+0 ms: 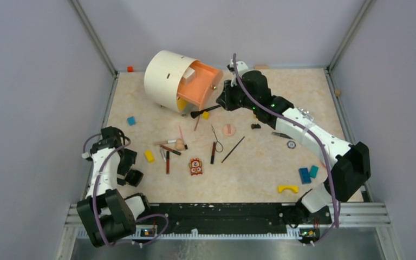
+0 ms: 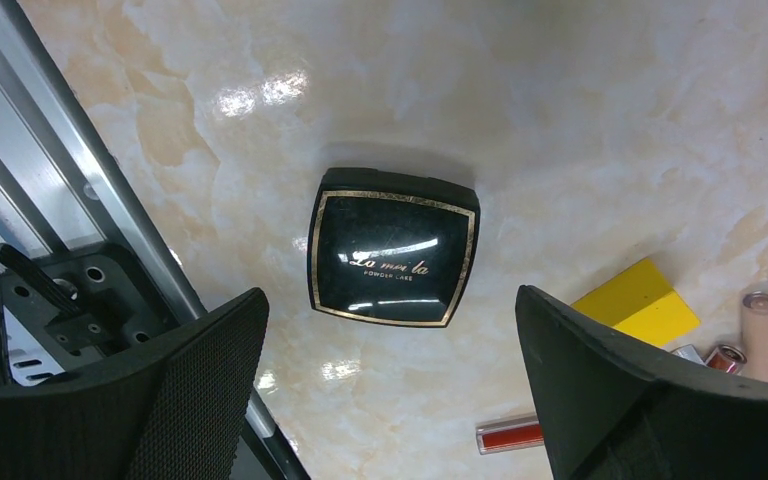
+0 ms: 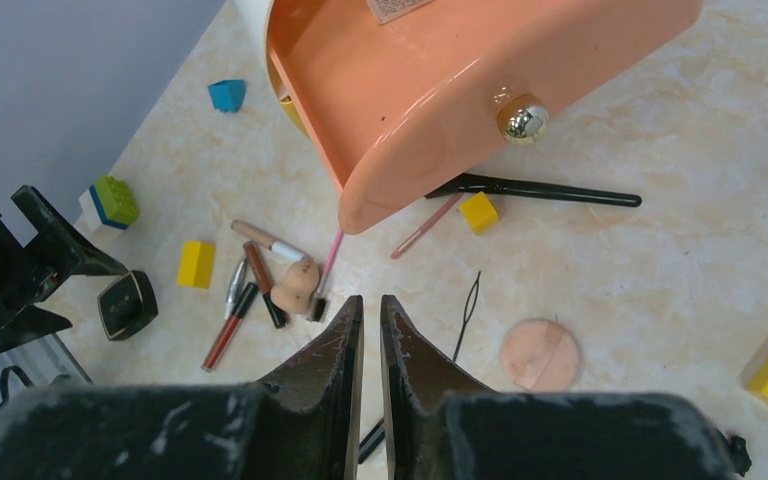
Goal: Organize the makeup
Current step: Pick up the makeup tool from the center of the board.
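The makeup lies scattered mid-table: a heap of sticks and a beige sponge (image 1: 172, 147), a round peach puff (image 1: 228, 130), a black wire loop (image 1: 216, 138), a black brush (image 1: 206, 111) and a thin black stick (image 1: 233, 149). A black compact (image 2: 392, 245) lies flat just ahead of my left gripper (image 2: 390, 300), which is open and empty above it. My right gripper (image 3: 370, 300) is shut on nothing, hovering just in front of the open orange drawer (image 3: 440, 90) of the white round organizer (image 1: 165, 76). From there I see the brush (image 3: 535, 190) and puff (image 3: 540, 354).
Yellow blocks (image 1: 149, 156) (image 1: 206, 115), blue blocks (image 1: 131, 120) (image 1: 304, 175), a yellow curved piece (image 1: 287, 189) and an orange-red toy figure (image 1: 196, 166) sit among the makeup. Metal rails border the table. A yellow block (image 2: 640, 300) and a red tube (image 2: 510, 433) lie right of the compact.
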Robot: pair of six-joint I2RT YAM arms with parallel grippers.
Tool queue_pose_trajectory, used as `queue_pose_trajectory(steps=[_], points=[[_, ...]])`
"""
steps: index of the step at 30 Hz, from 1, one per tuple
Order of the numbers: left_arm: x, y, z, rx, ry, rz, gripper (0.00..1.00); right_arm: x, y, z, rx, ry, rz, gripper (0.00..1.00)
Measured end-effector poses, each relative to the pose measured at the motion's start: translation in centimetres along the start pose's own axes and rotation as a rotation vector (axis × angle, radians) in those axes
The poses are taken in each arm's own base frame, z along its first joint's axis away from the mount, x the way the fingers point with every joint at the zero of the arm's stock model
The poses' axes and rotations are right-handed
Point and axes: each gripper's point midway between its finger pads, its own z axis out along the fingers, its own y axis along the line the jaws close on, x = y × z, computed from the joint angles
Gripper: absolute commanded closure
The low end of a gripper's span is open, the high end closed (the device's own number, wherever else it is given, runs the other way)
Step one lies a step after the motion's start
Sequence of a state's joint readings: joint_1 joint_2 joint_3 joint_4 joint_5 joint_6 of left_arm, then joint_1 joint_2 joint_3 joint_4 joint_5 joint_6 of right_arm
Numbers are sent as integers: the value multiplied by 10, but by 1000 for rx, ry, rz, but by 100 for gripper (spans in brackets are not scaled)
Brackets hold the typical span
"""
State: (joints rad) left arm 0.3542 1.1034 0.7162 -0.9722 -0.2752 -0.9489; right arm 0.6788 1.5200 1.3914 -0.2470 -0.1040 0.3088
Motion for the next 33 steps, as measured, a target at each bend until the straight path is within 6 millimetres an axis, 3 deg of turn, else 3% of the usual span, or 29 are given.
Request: queue_pose_trajectory(steps=[7, 16, 33], points=[[6, 3, 7, 0, 3, -46, 1, 3, 4, 0, -18, 10, 9, 88], [17, 5, 36, -91, 58, -28, 2, 4, 5, 0, -25, 13, 9, 86], [12, -21, 46, 38, 40, -24, 33, 7, 7, 0, -31, 20, 7, 85]])
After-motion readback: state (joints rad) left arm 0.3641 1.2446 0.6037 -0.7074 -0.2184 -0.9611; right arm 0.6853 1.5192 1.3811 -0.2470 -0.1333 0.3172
